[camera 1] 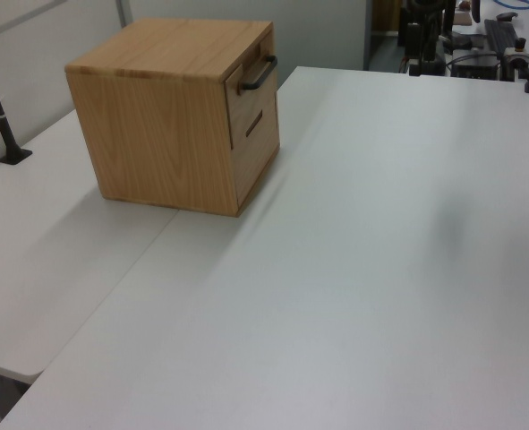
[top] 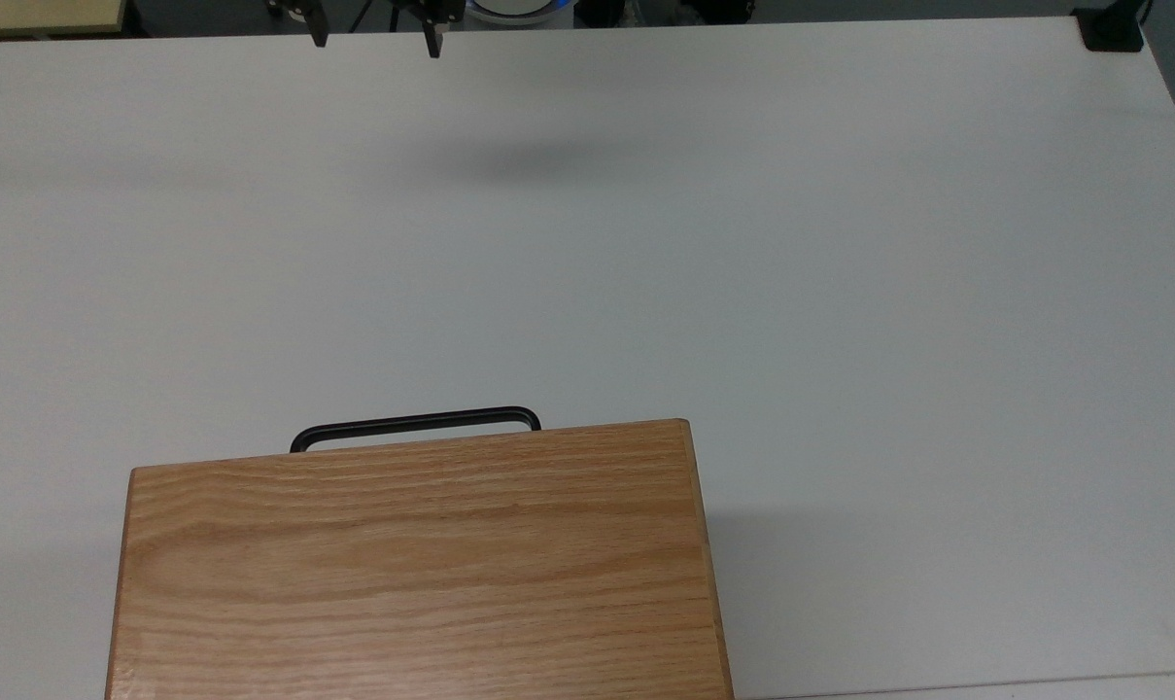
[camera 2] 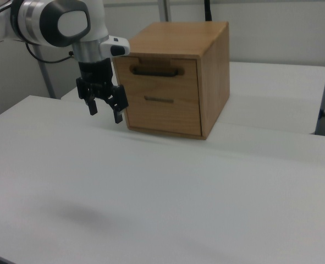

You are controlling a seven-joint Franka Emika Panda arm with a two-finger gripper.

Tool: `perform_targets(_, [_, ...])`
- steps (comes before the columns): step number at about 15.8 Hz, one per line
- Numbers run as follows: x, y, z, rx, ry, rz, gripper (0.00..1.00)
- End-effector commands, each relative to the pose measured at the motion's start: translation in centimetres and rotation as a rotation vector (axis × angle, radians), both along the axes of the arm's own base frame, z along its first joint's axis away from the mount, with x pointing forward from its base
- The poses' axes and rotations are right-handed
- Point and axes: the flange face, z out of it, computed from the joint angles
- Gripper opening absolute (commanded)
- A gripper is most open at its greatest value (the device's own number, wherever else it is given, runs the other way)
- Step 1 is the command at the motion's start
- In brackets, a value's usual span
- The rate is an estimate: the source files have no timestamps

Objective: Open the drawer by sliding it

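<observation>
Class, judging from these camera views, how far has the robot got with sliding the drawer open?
Nothing is done: the drawer sits flush in the cabinet. In hand: the gripper hangs open above the table, far from the handle. Left: reach, grip the handle and pull.

Top view looks straight down on the table [top: 743, 243]. Left view looks from one end, raised, cabinet [camera 1: 170, 116] far left. Right view looks low from the opposite side, facing the cabinet front. All share cabinet and table.
</observation>
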Motion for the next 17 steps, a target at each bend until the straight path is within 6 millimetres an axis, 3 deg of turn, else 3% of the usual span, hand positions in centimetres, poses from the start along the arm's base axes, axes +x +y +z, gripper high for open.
perform_targets(1, [0.1, -0.7, 0.9, 0.003, -0.018, -0.014, 1.0])
perform_targets(4, [0.7, -0.3, 0.7, 0.057, -0.039, -0.082, 1.0])
perform_targets(6, [1.7, -0.1, 1.2, 0.102, -0.115, -0.251, 1.0])
perform_targets(9, [3.9, -0.1, -0.1, 0.12, -0.163, -0.459, 1.0])
perform_targets(13, [7.7, 0.1, -1.6, 0.211, -0.264, -0.795, 1.0])
perform_targets(17, [12.5, 0.4, -4.3, 0.311, -0.381, -1.113, 1.0])
